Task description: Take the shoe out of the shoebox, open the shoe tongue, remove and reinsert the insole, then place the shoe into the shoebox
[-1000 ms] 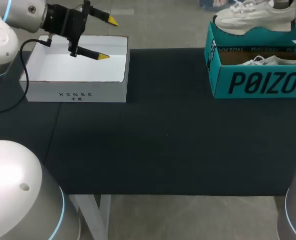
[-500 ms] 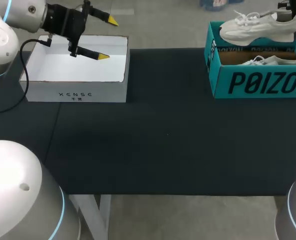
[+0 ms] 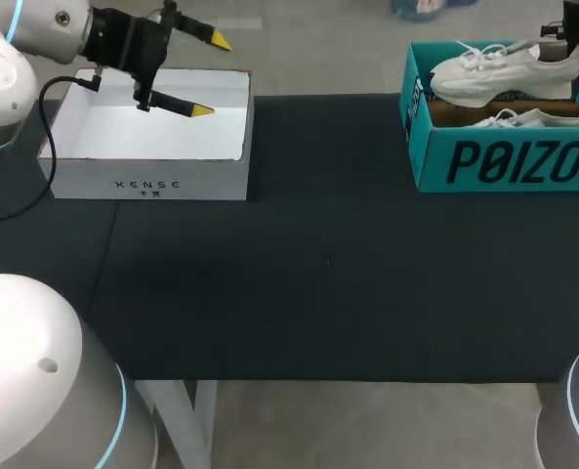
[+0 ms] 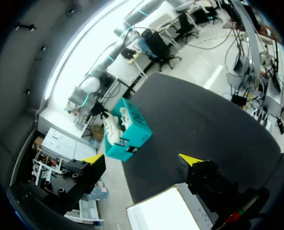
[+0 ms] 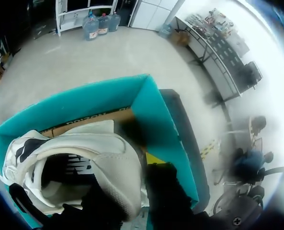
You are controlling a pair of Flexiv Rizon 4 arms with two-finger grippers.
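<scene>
A white sneaker (image 3: 504,66) hangs level across the top of the teal shoebox (image 3: 504,161), its sole about at the rim. My right gripper (image 5: 132,168) is shut on the sneaker's (image 5: 84,163) heel collar, one finger inside and one outside. A second white sneaker (image 3: 538,119) lies in the box beneath it. The teal box's far wall (image 5: 84,103) shows just ahead of the right gripper. My left gripper (image 3: 211,76) stands open and empty above the white box (image 3: 147,181) at the far left. From the left gripper (image 4: 142,159), the teal box (image 4: 130,139) shows far across the table.
The white box (image 4: 161,215) is open, with nothing showing inside it. Dark tabletop (image 3: 328,283) stretches between the two boxes and to the front edge. The teal box sits at the table's far right corner.
The right gripper has lowered the sneaker from well above the teal box down to its rim. The left arm has not moved.
</scene>
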